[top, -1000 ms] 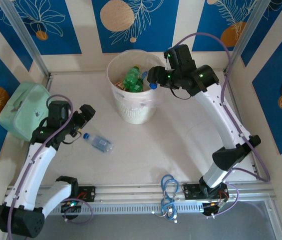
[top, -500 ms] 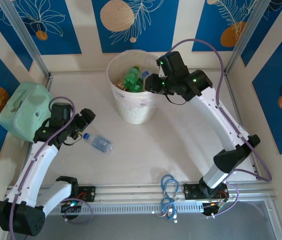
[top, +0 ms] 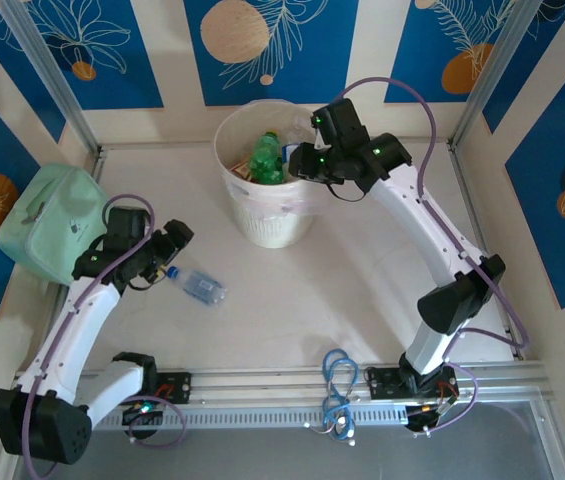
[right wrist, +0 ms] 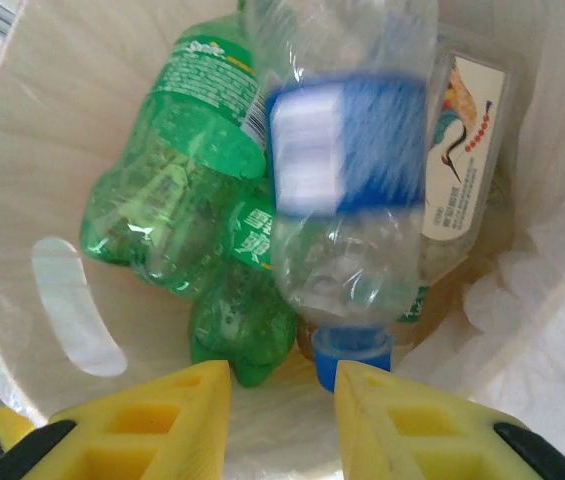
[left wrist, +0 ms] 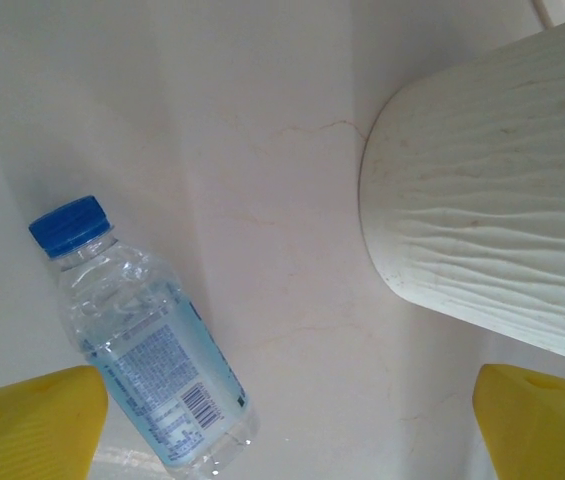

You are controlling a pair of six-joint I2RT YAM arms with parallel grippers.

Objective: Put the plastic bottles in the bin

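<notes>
A clear plastic bottle point(top: 200, 287) with a blue cap and blue label lies on its side on the table. In the left wrist view this bottle point(left wrist: 137, 330) lies at the lower left. My left gripper point(top: 177, 238) hovers just left of its cap, open and empty point(left wrist: 287, 430). The cream-white bin point(top: 224, 165) stands at the back centre, its ribbed wall point(left wrist: 482, 200) at the upper right. My right gripper point(top: 302, 160) hangs over the bin's right rim, jaws drawn close point(right wrist: 282, 385) and gripping nothing. Just beyond them a clear bottle point(right wrist: 347, 180) shows blurred, cap down, above green bottles point(right wrist: 172, 190).
A mint-green bag point(top: 47, 220) sits at the left wall behind the left arm. A blue cable coil point(top: 338, 385) lies on the front rail between the arm bases. Metal frame posts stand at both back corners.
The right gripper moved left over the bin's rim and the blue-capped bottle left its jaws, which closed in. The left gripper sank toward the bottle on the table.
</notes>
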